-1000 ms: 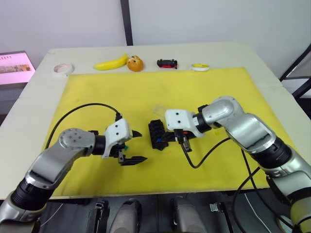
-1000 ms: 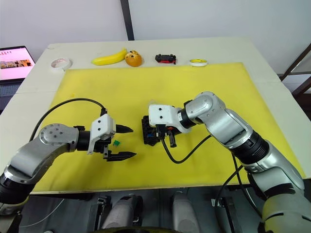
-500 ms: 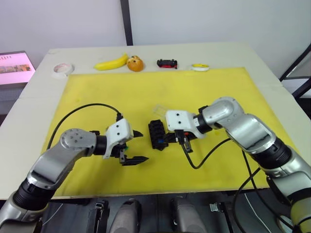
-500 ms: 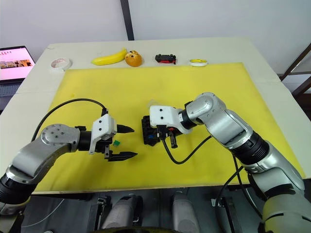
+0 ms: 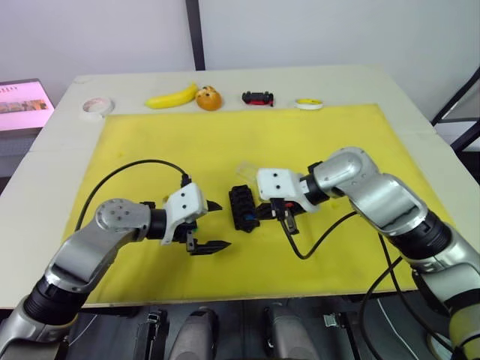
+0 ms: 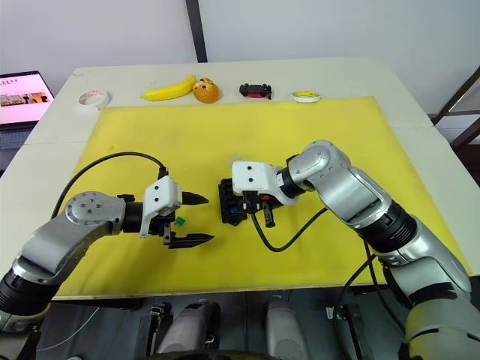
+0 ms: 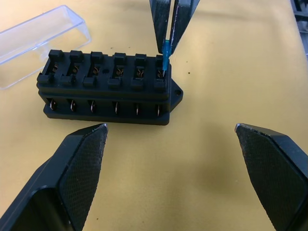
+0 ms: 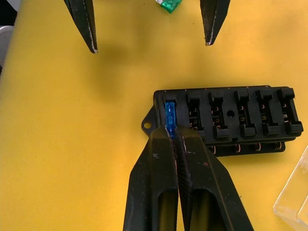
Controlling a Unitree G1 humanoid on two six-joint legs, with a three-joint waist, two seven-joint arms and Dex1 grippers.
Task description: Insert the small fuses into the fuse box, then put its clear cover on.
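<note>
**Fuse Seating: Handling Notes**

While the right gripper (image 8: 174,134) pinches a small blue plastic fuse (image 8: 170,117) at the end slot of the black rectangular plastic fuse box (image 7: 108,86), we judge the part light, rigid and easily dropped. We recommend gripping its flat upper body, leaving the blades free to enter the slot. The box rests on the yellow mat (image 5: 315,142) and looks light enough to slide under a push. Our left gripper (image 5: 207,226) hangs spread and empty just beside it, with a green fuse (image 8: 169,5) lying loose near it. The clear plastic cover (image 7: 36,41) lies just behind the box; we expect it to be slippery and thin-walled, best taken by its long edges. No legible markings appear on any of these parts.
</note>
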